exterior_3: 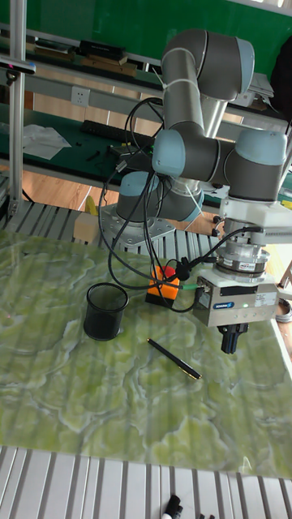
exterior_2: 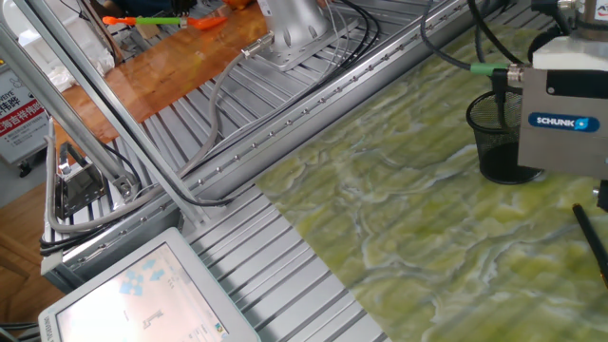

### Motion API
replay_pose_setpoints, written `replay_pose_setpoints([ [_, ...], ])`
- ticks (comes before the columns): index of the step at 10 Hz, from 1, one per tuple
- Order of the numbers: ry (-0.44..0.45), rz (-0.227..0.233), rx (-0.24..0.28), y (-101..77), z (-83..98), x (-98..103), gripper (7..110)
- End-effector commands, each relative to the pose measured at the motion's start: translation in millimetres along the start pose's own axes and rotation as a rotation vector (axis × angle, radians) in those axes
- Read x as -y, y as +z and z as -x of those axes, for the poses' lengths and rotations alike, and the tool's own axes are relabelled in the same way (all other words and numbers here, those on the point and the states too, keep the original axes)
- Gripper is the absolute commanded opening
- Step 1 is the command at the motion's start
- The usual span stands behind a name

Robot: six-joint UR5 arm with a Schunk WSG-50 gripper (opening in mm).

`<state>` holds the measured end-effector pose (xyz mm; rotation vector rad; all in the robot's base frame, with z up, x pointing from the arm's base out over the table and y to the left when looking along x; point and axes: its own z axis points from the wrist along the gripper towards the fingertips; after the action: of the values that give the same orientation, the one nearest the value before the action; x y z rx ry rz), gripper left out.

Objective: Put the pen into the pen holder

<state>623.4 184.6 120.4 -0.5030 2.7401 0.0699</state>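
Tool (exterior_3: pixel 234 337) first: it hangs from the arm's wrist, pointing straight down over the green marbled worktop (exterior_3: pixel 65 405), with its two dark fingers drawn close together and nothing between them, so it looks closed and empty (a sliver of gap may be there, too fine to judge from here). It sits above the surface, not touching it, just to the right of the pen (exterior_3: pixel 173 358) as the tall view shows it, which suggests it is lining up for a pick and would need to part its fingers before coming down.

That pen lies flat on the worktop at a slant, gold end nearest the tool, with bare stone around it, so a top-down grasp across its thin body seems the natural approach. In the fixed view only a bit of it (exterior_2: pixel 591 237) shows at the right edge.

Farther along stands the pen holder (exterior_3: pixel 105 311), upright, mouth open, apart from the pen. An orange block (exterior_3: pixel 165 287) sits behind, nearer the arm's base, clear of the likely carrying path.
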Motion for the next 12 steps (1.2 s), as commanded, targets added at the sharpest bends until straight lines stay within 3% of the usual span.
replay_pose_setpoints([
  [1,0.028,0.026,-0.022,-1.3,-5.1,-4.9,7],
  [3,0.021,0.056,-0.026,-1.7,-6.1,-12.4,7],
  [6,-0.014,0.029,-0.1,-2.5,-24.7,-5.6,7],
  [7,-0.024,0.014,-0.108,7.4,-19.2,2.7,7],
  [10,-0.062,-0.042,-0.116,80.9,6.7,32.3,7],
  [11,-0.119,-0.019,-0.154,99.2,-2.5,30.2,7],
  [12,-0.155,0.065,-0.21,111.3,-26.6,10.0,7],
])
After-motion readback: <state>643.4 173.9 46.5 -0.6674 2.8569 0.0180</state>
